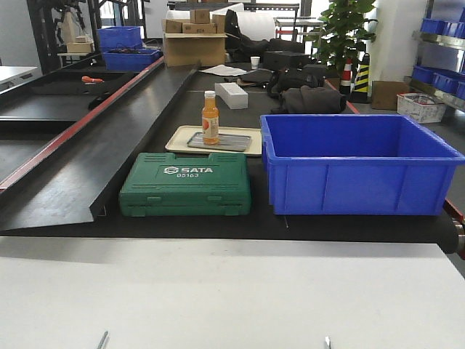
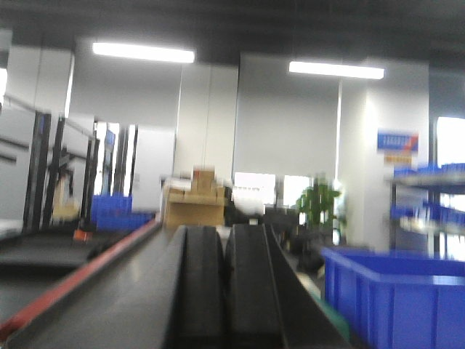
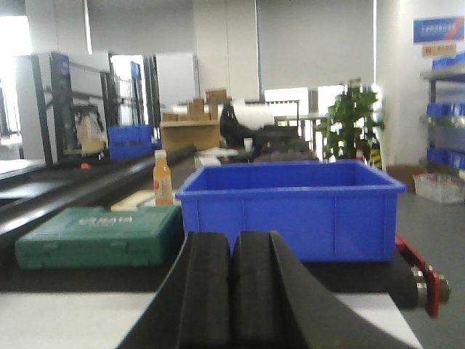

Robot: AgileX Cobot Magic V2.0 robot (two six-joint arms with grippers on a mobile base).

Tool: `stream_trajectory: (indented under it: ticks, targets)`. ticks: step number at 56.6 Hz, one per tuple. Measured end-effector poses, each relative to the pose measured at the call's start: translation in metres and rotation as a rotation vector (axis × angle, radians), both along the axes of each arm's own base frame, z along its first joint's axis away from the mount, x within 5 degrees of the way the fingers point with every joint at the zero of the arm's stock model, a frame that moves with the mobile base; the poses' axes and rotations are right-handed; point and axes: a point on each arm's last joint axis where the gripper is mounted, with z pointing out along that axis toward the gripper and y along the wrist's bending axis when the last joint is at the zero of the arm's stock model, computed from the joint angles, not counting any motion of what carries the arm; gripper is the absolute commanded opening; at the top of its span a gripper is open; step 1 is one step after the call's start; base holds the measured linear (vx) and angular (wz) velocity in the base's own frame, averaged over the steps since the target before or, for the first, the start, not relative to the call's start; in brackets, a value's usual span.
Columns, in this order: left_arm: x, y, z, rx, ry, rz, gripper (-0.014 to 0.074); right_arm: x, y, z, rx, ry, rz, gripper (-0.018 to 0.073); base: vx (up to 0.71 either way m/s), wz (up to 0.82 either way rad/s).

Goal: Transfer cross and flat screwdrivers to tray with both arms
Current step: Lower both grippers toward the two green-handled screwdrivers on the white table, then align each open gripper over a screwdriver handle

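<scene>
Nearest me is the white surface [image 1: 218, 291]. The left pincer [image 2: 225, 236] and right pincer [image 3: 232, 240] are both pressed together, empty. Ahead, on the black surface [image 1: 258, 200], sit a green case [image 1: 185, 184] and a blue bin [image 1: 356, 163]. The grey tray [image 1: 236, 142] lies behind the case, well apart from both pincers, with a bottle [image 1: 210, 116] standing on it. Farther off are cardboard boxes [image 1: 194, 40] and a plant [image 1: 345, 29].

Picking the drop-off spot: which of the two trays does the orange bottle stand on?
The dull grey metal tray, the one lying on the beige tray, just behind the green toolcase.
</scene>
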Motion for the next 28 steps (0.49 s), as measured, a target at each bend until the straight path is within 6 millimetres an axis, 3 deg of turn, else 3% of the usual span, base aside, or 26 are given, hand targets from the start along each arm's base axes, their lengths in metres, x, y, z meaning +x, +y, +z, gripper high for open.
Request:
stream_trajectory:
  ticks: [6, 12, 18, 28]
  targets:
    - [0.011, -0.002, 0.004, 0.048, 0.146, 0.003, 0.0389, 0.013, 0.0, 0.001, -0.004, 0.158, -0.008, 0.015, 0.0, 0.0]
    - [0.027, -0.003, -0.004, 0.079, 0.306, -0.002, 0.0495, 0.027, 0.0, -0.008, -0.006, 0.312, -0.013, 0.0279, 0.0, 0.0]
    - [0.04, -0.005, -0.017, 0.093, 0.454, -0.01, 0.0531, 0.039, 0.001, -0.02, 0.028, 0.456, -0.008, 0.0431, 0.0, 0.0]
    - [0.059, -0.006, -0.038, 0.074, 0.645, -0.021, 0.0531, 0.056, 0.003, -0.033, 0.067, 0.591, -0.003, 0.0536, 0.0, 0.0]
